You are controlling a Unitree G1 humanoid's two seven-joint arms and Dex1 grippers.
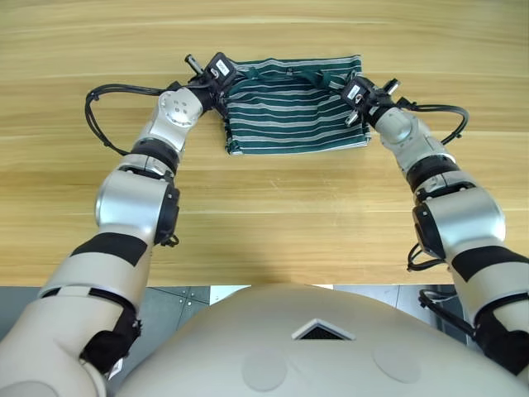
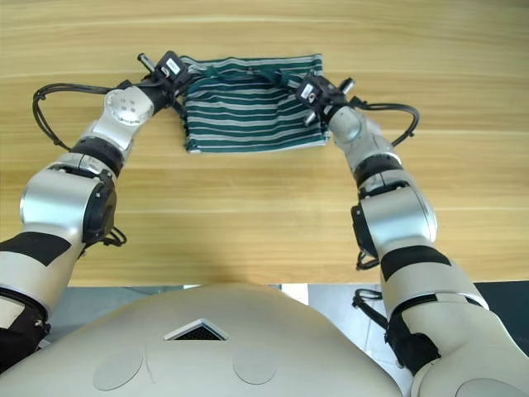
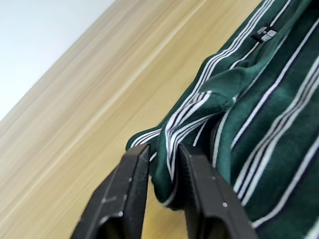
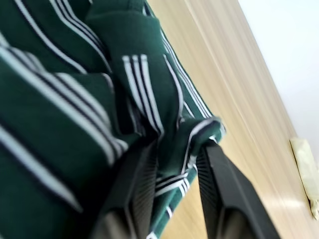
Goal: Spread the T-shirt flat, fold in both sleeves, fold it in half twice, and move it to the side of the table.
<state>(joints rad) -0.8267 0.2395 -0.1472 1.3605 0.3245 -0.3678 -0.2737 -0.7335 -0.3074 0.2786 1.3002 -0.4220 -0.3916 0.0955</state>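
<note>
Wooden table (image 1: 264, 215), shirt (image 1: 293, 116) folded to a rectangle at its far middle. My left gripper (image 3: 164, 152) and right gripper (image 4: 179, 147) are each nipped closed on a far corner. I'd let go with both and draw the left gripper away.

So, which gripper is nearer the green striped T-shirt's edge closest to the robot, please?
Right. The right gripper grips the green striped T-shirt near its far right corner; the left gripper holds its far left corner.
</note>
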